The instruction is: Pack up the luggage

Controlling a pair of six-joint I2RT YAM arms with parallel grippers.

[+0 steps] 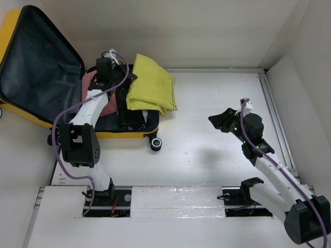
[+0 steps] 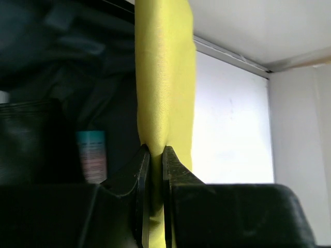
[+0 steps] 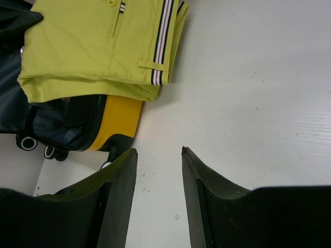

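yellow cloth is pinched tight in my left gripper: the folded garment lies across the right rim of the open luggage, part over the dark lining and part spilling past the rim onto the table. a pink pouch sits inside the luggage. my right gripper hangs spread and empty, well to the right of the luggage. i judge the packing partway: the garment needs drawing fully in, then the lid wants closing.
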